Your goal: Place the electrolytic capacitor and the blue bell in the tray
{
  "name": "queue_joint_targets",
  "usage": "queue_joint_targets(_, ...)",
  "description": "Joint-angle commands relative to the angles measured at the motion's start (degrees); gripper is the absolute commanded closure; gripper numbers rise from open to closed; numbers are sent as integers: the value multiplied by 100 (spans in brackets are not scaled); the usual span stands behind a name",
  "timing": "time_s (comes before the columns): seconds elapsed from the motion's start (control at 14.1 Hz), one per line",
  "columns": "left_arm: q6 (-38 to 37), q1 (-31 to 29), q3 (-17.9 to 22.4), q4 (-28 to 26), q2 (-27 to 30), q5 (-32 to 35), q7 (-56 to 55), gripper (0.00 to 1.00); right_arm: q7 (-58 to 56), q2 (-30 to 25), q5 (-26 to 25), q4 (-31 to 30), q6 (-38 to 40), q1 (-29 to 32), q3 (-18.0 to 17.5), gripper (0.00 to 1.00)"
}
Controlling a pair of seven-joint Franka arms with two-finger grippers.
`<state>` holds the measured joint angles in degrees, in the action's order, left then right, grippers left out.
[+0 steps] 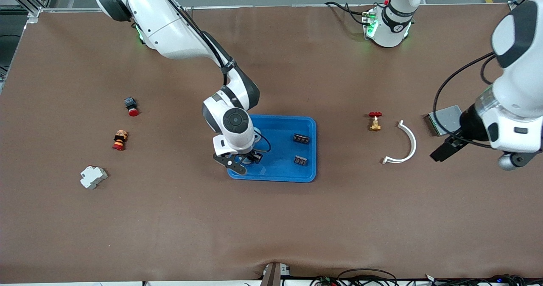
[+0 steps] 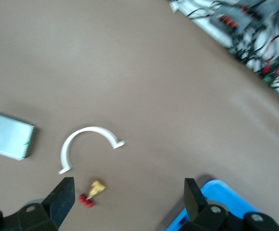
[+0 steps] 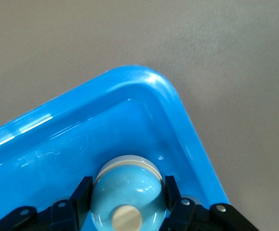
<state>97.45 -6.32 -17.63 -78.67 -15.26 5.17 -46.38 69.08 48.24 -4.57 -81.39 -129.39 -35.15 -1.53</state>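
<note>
The blue tray [image 1: 281,151] lies mid-table. My right gripper [image 1: 244,158] is low over the tray's corner that is nearer the front camera, toward the right arm's end. In the right wrist view it [image 3: 126,191] is shut on the glossy light blue bell [image 3: 125,185], fingers against both sides, just inside the tray's rounded rim [image 3: 146,81]. My left gripper [image 1: 446,149] hangs open and empty over bare table beside the grey box; in its own view [image 2: 127,199] nothing is between the fingers. I cannot make out an electrolytic capacitor.
Two small dark parts [image 1: 300,138] [image 1: 300,160] lie in the tray. A brass valve with a red handle [image 1: 374,121], a white curved clip [image 1: 404,144] and a flat grey box [image 1: 445,119] lie toward the left arm's end. Two red-capped buttons [image 1: 131,106] [image 1: 120,140] and a white block [image 1: 93,177] lie toward the right arm's end.
</note>
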Motion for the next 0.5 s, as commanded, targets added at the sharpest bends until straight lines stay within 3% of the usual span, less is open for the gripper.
queue_joint_targets(0.0,-428,-133,-4,-175,435,-17,356,0,255,194,-140,273,28,-98,56,100)
queue_joint_targets(0.43,-613,-484,-29,-184,1024,-26,2061,0,378,283,-219,335,10,-203,109,100)
